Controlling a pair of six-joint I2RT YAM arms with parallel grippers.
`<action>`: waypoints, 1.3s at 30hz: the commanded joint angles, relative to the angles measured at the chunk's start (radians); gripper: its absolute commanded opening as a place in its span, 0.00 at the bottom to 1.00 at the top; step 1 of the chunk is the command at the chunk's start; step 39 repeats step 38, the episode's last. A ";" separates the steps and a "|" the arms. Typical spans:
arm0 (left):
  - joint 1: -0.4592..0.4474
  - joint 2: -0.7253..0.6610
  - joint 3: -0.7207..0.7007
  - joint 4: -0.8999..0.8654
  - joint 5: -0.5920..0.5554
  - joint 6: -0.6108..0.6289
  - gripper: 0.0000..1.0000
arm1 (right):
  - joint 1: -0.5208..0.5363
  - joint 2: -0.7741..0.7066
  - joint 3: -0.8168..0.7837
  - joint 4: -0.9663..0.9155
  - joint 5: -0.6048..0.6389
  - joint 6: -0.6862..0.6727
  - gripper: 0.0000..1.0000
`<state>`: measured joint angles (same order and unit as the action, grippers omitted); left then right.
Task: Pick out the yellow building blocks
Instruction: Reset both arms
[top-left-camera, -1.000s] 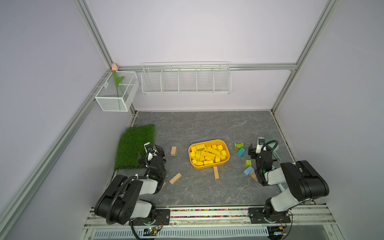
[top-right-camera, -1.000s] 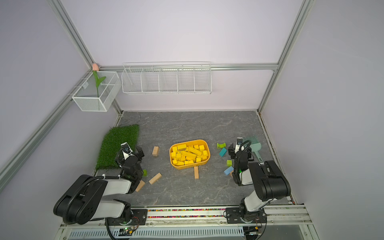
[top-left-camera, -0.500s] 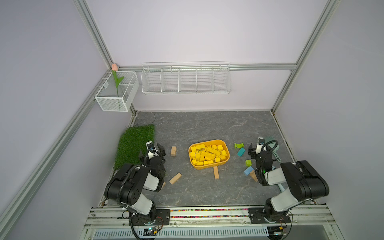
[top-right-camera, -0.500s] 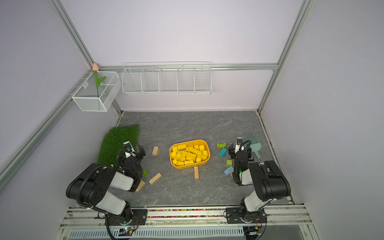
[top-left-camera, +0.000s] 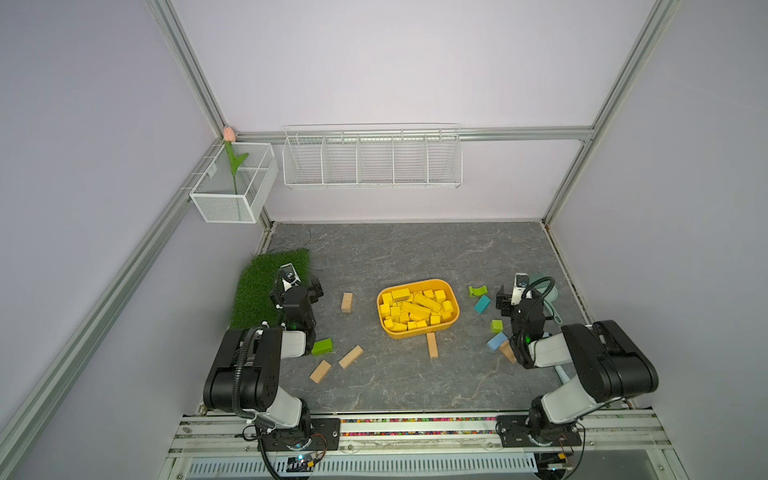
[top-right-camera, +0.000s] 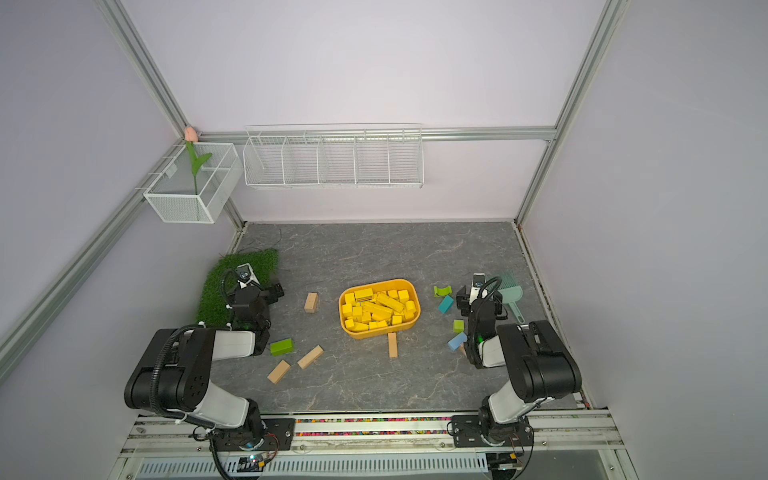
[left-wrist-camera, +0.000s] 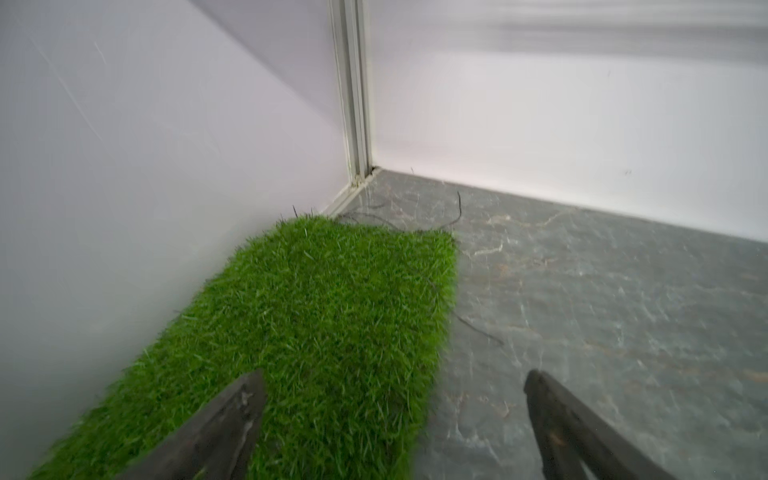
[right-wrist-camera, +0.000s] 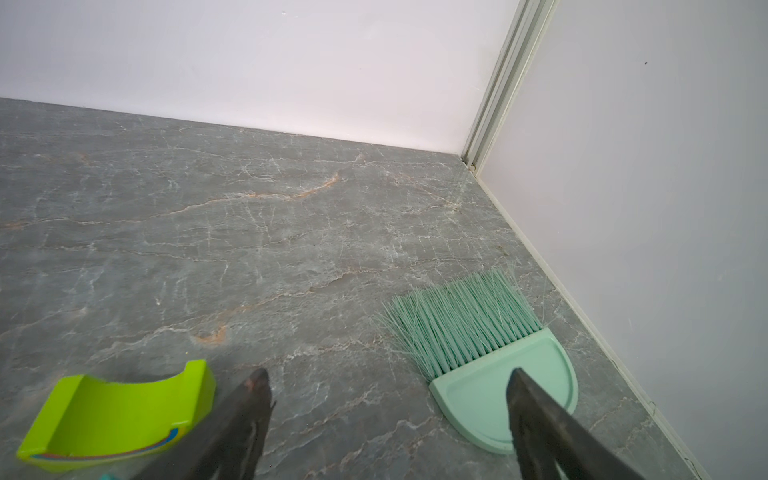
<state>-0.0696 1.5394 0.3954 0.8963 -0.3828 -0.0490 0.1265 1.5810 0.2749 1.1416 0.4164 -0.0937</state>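
Left gripper (left-wrist-camera: 395, 380), jaws spread and empty, hangs over the grass mat's (left-wrist-camera: 332, 311) edge. Right gripper (right-wrist-camera: 388, 376), jaws likewise spread, hangs between a green arch block (right-wrist-camera: 116, 411) and a mint brush (right-wrist-camera: 478, 328). Between the arms, mid-tabletop (top-left-camera: 395, 257), the yellow building blocks (top-left-camera: 415, 309) lie heaped in an orange tub (top-left-camera: 405, 334).

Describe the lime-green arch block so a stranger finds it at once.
Start at the yellow-orange tub mid-table. Between it and the right gripper lies a small cluster of coloured blocks; the lime-green arch block is the one farthest from the robot's base. Alone among them, it has a curved hollow scooped out.
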 joint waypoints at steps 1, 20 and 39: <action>0.002 -0.008 -0.003 -0.018 0.049 -0.002 0.99 | -0.021 -0.022 0.041 -0.090 -0.026 0.033 0.89; 0.010 0.011 0.002 -0.009 0.187 0.042 0.99 | -0.101 -0.035 0.087 -0.206 -0.200 0.076 0.89; 0.009 0.010 0.001 -0.003 0.185 0.044 0.99 | -0.101 -0.041 0.086 -0.213 -0.203 0.075 0.89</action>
